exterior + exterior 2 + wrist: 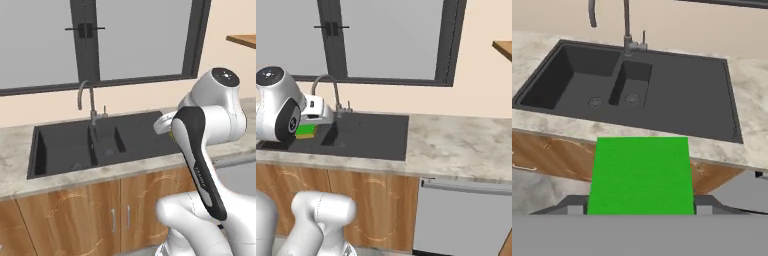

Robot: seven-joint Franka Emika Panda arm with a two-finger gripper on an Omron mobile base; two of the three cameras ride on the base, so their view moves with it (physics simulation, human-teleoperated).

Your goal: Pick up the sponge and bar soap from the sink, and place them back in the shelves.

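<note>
Carry stage of the first object; the tool is closed about the sponge, its two dark fingers set against the block's opposite sides, jaws part-way open at the width of the block; in the hand view the green face lies in the foreground, raised clear of the sink and over the front edge of the tabletop; in the right base view the sponge appears as a green block with a yellow layer beneath, at the end of the white wrist, in front of the sink; the faucet rises behind the divider between the basins; both basins read as bare of loose objects in the hand view, and the bar soap cannot be located; the shelves show as a brown plank high on the wall, well to the right and above the tabletop. Judged step: sponge lifted, transport to the shelves not yet done. Next move calls for a wide rightward and upward swing, perhaps with base travel, keeping the grip firm and clearing the plank's front edge before setting the block flat upon it; the soap remains for a second cycle.
</note>
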